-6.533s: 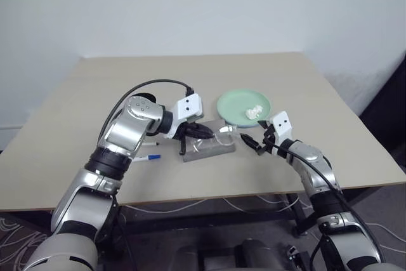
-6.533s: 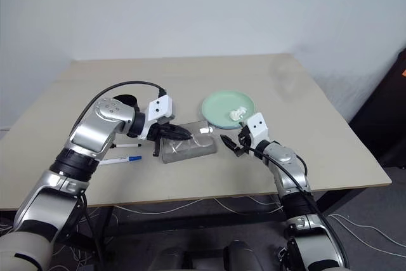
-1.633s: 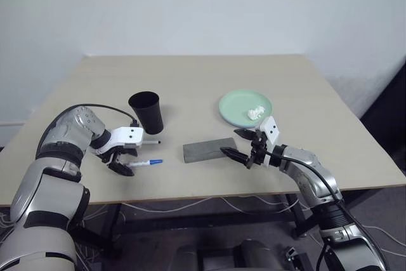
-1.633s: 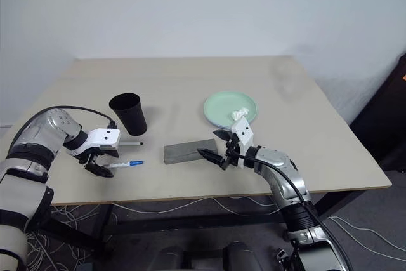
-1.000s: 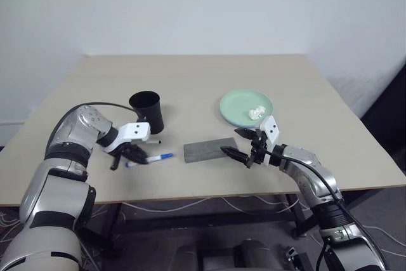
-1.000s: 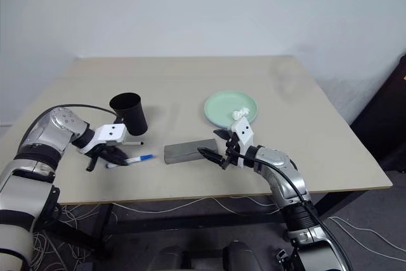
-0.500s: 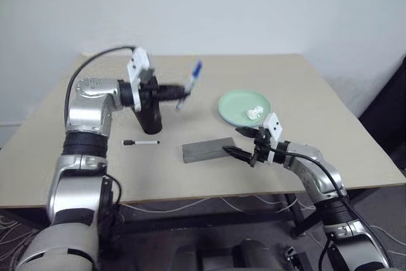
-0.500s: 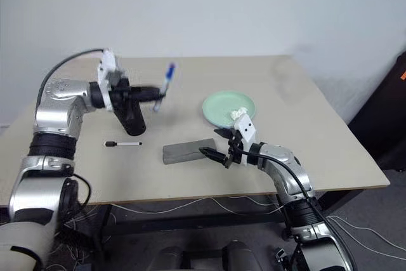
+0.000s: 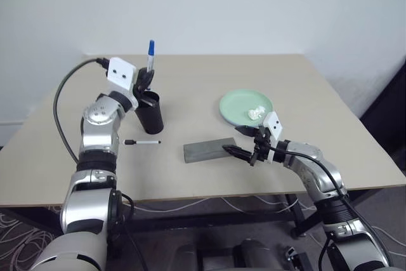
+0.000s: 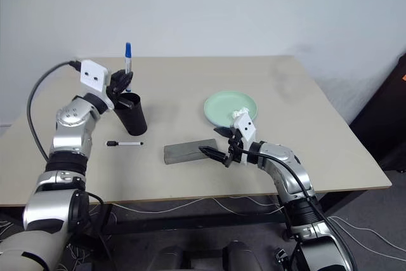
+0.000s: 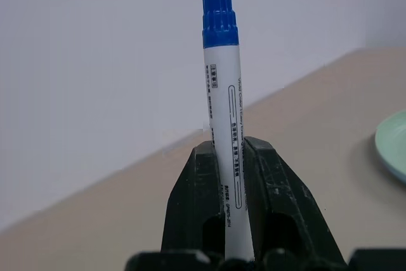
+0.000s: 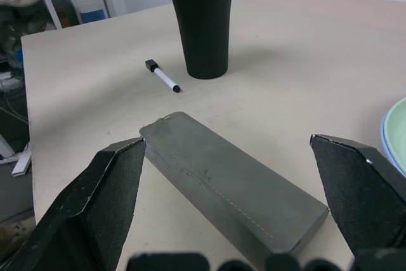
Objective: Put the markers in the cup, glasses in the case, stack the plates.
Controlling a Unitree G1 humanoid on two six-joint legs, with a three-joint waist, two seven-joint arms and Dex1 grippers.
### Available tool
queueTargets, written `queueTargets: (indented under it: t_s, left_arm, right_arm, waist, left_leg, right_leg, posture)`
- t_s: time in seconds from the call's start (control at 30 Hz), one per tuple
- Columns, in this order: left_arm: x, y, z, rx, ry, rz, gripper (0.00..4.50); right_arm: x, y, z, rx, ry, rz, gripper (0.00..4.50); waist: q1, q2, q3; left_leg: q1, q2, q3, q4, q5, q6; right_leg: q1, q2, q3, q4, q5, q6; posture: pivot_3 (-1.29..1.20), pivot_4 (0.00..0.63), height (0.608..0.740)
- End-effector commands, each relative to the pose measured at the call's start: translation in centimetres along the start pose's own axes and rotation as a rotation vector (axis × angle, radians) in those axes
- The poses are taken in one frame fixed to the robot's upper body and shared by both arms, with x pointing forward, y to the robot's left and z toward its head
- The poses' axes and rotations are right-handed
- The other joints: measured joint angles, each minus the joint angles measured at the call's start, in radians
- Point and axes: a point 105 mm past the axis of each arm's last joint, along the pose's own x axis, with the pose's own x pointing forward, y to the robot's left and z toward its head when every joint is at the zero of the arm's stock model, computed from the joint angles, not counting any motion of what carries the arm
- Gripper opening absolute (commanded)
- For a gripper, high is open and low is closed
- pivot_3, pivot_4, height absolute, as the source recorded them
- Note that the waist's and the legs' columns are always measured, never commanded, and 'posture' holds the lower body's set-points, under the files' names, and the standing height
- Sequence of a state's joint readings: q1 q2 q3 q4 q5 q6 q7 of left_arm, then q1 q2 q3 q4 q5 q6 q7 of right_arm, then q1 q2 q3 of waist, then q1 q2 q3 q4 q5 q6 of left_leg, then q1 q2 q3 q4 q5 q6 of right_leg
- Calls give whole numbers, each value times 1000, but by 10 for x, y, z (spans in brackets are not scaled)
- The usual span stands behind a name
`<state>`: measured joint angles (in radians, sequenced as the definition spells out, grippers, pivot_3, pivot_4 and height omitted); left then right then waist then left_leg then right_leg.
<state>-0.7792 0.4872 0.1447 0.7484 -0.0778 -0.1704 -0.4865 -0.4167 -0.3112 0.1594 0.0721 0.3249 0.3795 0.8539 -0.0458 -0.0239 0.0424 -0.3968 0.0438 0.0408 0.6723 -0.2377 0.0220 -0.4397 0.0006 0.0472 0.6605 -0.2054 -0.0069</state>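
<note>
One blue-capped marker (image 9: 151,54) upright above cup (image 9: 150,112).

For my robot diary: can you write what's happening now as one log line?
left tool: shut on blue marker above cup | right tool: open by case | black marker: on table

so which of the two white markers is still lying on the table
The black-capped white marker, flat beside the black plastic cup; the blue-capped one is upright in the left claw.
</note>
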Motion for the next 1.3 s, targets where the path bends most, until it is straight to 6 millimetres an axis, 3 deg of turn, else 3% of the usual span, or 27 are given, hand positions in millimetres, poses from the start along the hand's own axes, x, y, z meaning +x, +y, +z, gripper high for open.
queueTargets:
  t_s: [0.03,0.27,0.57,1.0,1.13,1.3]
  left_arm:
    - [0,11,14,1,-59,79,71]
    - [-3,8,3,-22,-31,86,71]
    - [-2,8,2,-17,-24,91,3216]
    - [-1,-2,16,-20,-66,-40,3216]
    - [-33,-29,49,0,-27,-612,3216]
    - [-69,-36,40,50,193,-915,3216]
  right_arm:
    - [-2,-1,15,-40,-36,2,4500]
    - [-2,-2,14,-39,-31,-1,4500]
    - [-1,-2,12,-35,-29,-10,4500]
    - [1,-3,12,-38,-26,-13,4500]
    - [3,-5,12,-43,-20,-8,4500]
    - [5,-5,12,-46,-21,-2,4500]
  waist:
    - [0,0,0]
    - [-1,0,0]
    - [-1,0,0]
    - [-1,0,0]
    - [-12,-2,1]
    - [-25,0,1]
  left_leg:
    - [0,0,0,0,0,0]
    - [0,0,0,0,0,0]
    - [0,0,0,0,0,0]
    - [0,0,1,-1,0,0]
    - [-1,0,1,-1,0,0]
    - [1,0,1,-4,-1,-1]
  right_leg:
    - [0,0,0,0,0,0]
    - [0,0,0,0,0,0]
    - [0,0,0,0,0,0]
    - [0,0,0,0,0,0]
    - [-2,1,0,0,0,0]
    - [-2,0,1,-1,-1,0]
  posture:
    - [0,0,740]
    - [0,0,740]
    - [0,0,740]
    - [0,0,740]
    - [0,0,740]
    - [0,0,740]
